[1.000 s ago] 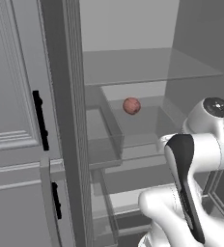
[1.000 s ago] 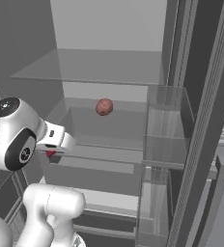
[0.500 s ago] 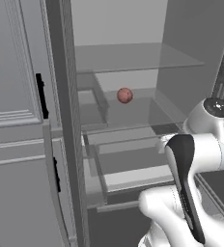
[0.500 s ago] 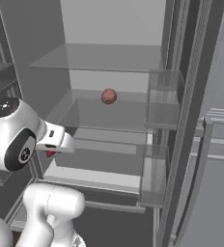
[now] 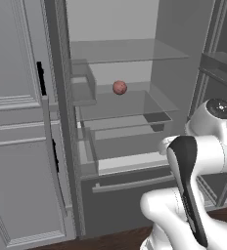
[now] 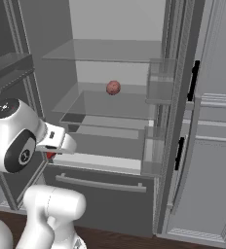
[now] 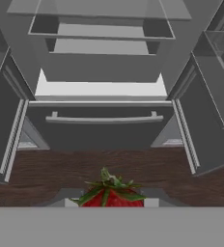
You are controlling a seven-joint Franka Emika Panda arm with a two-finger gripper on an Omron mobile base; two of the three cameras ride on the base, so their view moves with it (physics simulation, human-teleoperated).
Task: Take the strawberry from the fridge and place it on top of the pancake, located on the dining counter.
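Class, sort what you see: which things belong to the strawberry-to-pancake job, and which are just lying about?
Job: strawberry, gripped in the pincer; open fridge.
Lying about: pinkish-red ball on the glass shelf; panelled cabinet; wooden floor.

Light grey panelled cabinet doors (image 6: 212,160) stand well off to the right of the claw (image 6: 50,153), reaching from above its level down to the floor. Two short black handles (image 6: 196,80) sit one above the other along the doors' near edge, the upper higher than the claw, the lower (image 6: 179,153) about level with it. Dark brown wood floor (image 7: 109,166) stretches below and ahead of the claw. A small rounded pinkish lump (image 6: 113,87) lies above and beyond the claw, well apart from it.
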